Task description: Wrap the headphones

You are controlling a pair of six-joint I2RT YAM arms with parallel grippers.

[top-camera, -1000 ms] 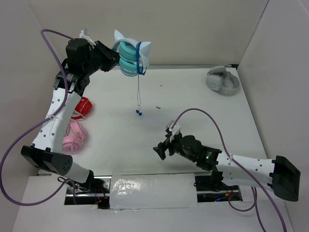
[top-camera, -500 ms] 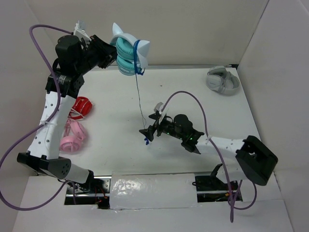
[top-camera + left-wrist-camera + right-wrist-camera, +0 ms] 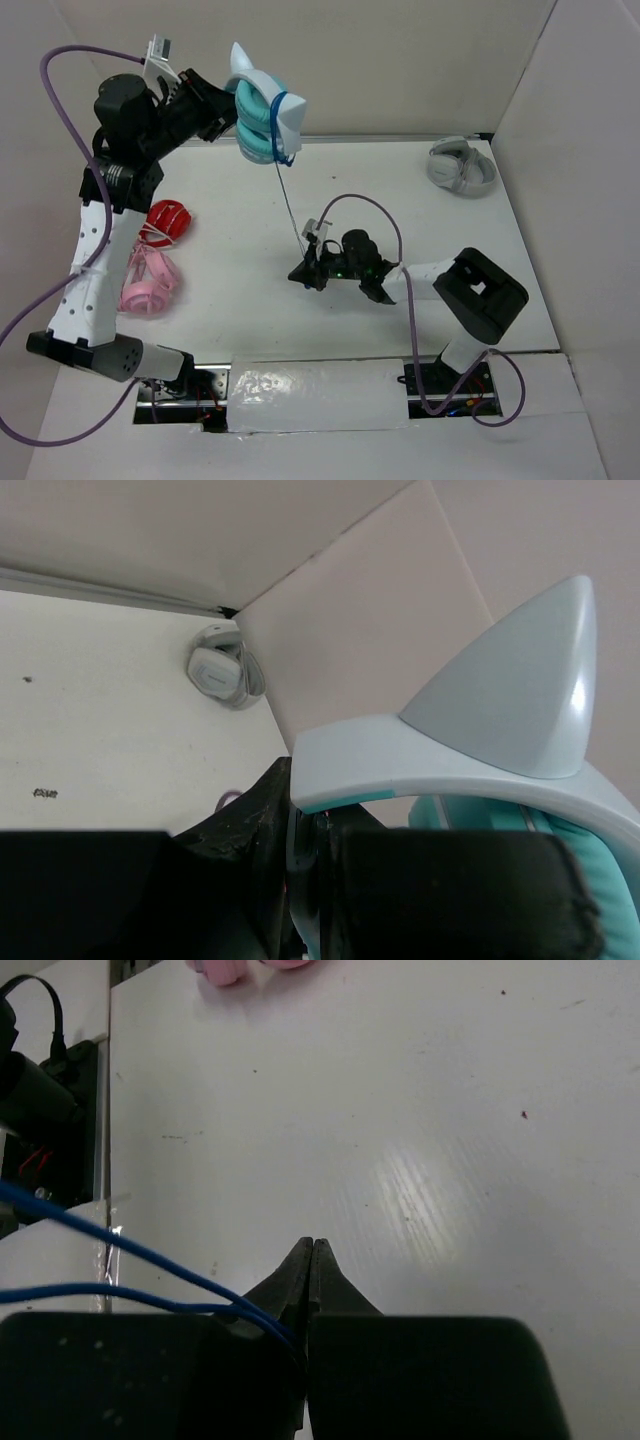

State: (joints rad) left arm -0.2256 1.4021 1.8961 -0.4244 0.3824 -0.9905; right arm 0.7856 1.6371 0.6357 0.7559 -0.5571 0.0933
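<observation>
Now, left gripper [image 3: 226,114]: clamped on headphones [image 3: 262,118], aloft over far-left corner.
right gripper [image 3: 303,272]: pinched shut on cable [image 3: 288,205], mid-table.

Two YAM arms work at the near edge of the table [image 3: 240,310]. The left arm [image 3: 95,250], at the table's left side, has white links dotted with small dark holes and black joint housings. The right arm [image 3: 430,272], toward the table's right side, has a white link and a boxy black joint. A purple cable [image 3: 410,340] trails along each. The left gripper [image 3: 222,112] and the narrow-tipped right gripper [image 3: 310,1250] are black.
</observation>
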